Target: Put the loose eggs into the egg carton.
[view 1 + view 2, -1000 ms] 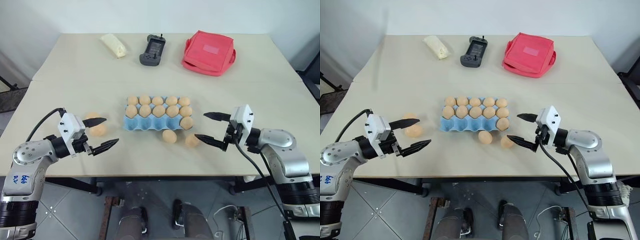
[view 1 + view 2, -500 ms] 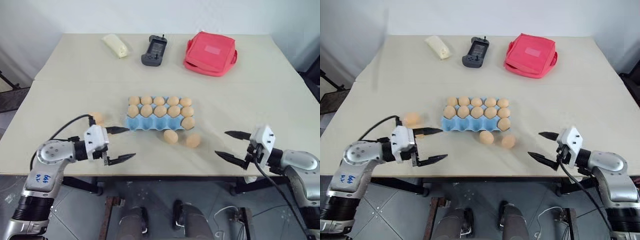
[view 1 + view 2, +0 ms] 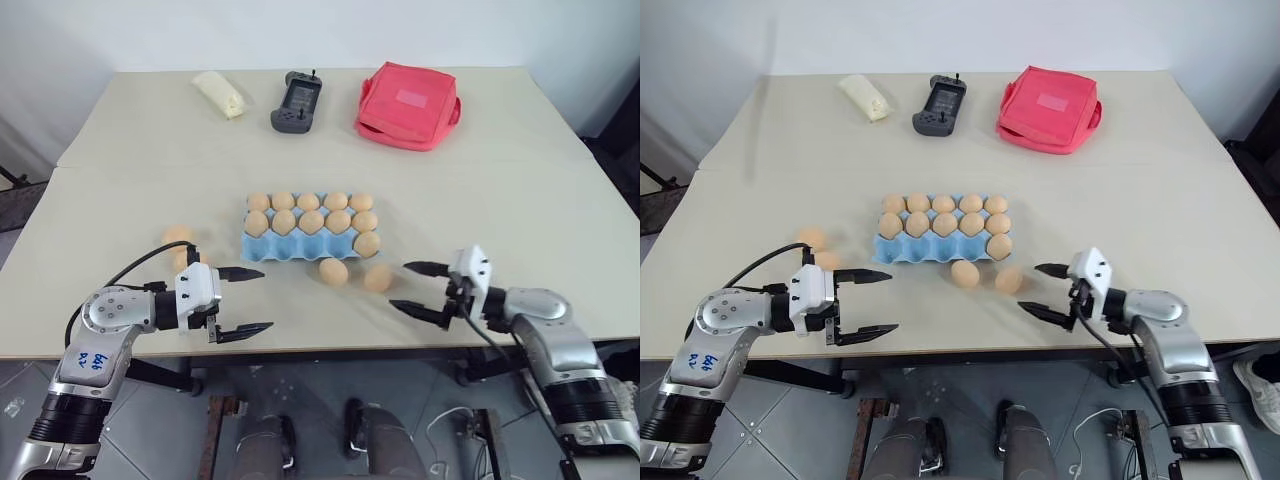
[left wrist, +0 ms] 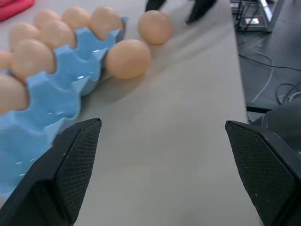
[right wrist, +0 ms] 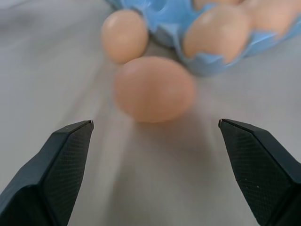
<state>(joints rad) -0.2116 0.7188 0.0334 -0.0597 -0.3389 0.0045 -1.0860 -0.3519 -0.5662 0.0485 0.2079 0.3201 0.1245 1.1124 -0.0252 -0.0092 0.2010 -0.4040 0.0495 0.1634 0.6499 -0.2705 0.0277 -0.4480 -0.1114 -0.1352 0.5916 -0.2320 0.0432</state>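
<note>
Egg carton (image 3: 300, 248): light blue tray, located at the centre of the left eye frame on the beige table (image 3: 520, 200). Eleven eggs are counted in its cups: two full rows toward the top of the frame and one egg at the right end of the near row. The remaining near cups appear empty.

Loose eggs, centre (image 3: 333, 271): two eggs are seen just below the carton's near edge, right of centre, side by side; the second (image 3: 378, 277) lies to the right of the first.

Loose eggs, left (image 3: 178, 236): two eggs are seen left of the carton, at mid-left of the frame; the nearer one (image 3: 186, 259) is partly hidden behind the left arm's cable.

Left gripper (image 3: 243, 300): fingers spread wide, nothing held. It is located at lower left of the frame, pointing right, across the bare table in front of the carton's near edge.

Right gripper (image 3: 418, 289): fingers spread wide, nothing held. It is located at lower right of centre, pointing at the right-hand centre egg, near but apart from it.

Upper frame: a pale yellow packet (image 3: 219, 93), a dark handheld device (image 3: 295, 102) and a red pouch (image 3: 408, 105) are lined up along the far table edge.
</note>
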